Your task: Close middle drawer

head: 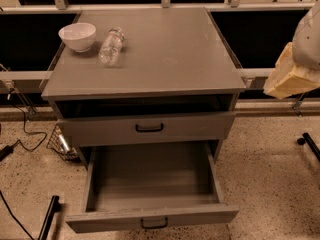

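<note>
so my gripper [291,77], the cream-coloured wedge-shaped bit under the white rounded arm shell, hangs off at the right edge of the view, about level with the front edge of the worktop. it's well apart from the cabinet and touching nothing. honestly can't tell whether my jaws are open or closed from this angle.

the grey wooden middle drawer [150,184] with the slim flat front is pulled way out toward the camera, lowest in the stack. its deep box is bare inside, and the small dark loop handle [154,223] sits at the centre of the front panel. right above it is the taller-fronted grey drawer [100,130] with the wider black handle, pushed in flush. above that is a dark open slot just under the top.

the flat grey worktop [170,54] carries a small white round bowl [77,36] at the back left corner, with a clear plastic bottle [111,45] lying on its side just beside it, not touching as far as i can see. a thin black cable [22,129] trails over the speckled floor on the left.
</note>
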Robot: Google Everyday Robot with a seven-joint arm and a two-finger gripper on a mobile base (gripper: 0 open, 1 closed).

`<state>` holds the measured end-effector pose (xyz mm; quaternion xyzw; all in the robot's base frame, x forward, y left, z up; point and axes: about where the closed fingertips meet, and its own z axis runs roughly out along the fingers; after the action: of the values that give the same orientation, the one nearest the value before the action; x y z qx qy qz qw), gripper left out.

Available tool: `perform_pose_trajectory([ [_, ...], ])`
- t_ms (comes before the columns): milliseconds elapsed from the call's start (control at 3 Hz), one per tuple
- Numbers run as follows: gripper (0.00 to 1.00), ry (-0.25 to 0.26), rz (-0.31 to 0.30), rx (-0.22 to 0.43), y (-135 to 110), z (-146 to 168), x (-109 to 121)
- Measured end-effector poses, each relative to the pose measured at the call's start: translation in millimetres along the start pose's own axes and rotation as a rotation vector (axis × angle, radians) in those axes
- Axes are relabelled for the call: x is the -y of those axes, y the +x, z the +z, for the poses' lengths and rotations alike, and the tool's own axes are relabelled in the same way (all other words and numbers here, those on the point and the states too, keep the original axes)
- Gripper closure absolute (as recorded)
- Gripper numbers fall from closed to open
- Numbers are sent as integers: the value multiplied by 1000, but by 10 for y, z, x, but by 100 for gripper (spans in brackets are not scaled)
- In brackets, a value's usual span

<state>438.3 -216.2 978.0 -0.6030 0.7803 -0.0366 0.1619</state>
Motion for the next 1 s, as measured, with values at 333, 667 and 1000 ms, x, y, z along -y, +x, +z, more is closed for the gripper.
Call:
perform_pose_trajectory([
  [333, 100, 14, -5, -5, -18, 6, -42],
  [667, 100, 31, 4, -7, -37, 110, -232],
  [1000, 100, 32, 29, -11, 54, 416, -485],
])
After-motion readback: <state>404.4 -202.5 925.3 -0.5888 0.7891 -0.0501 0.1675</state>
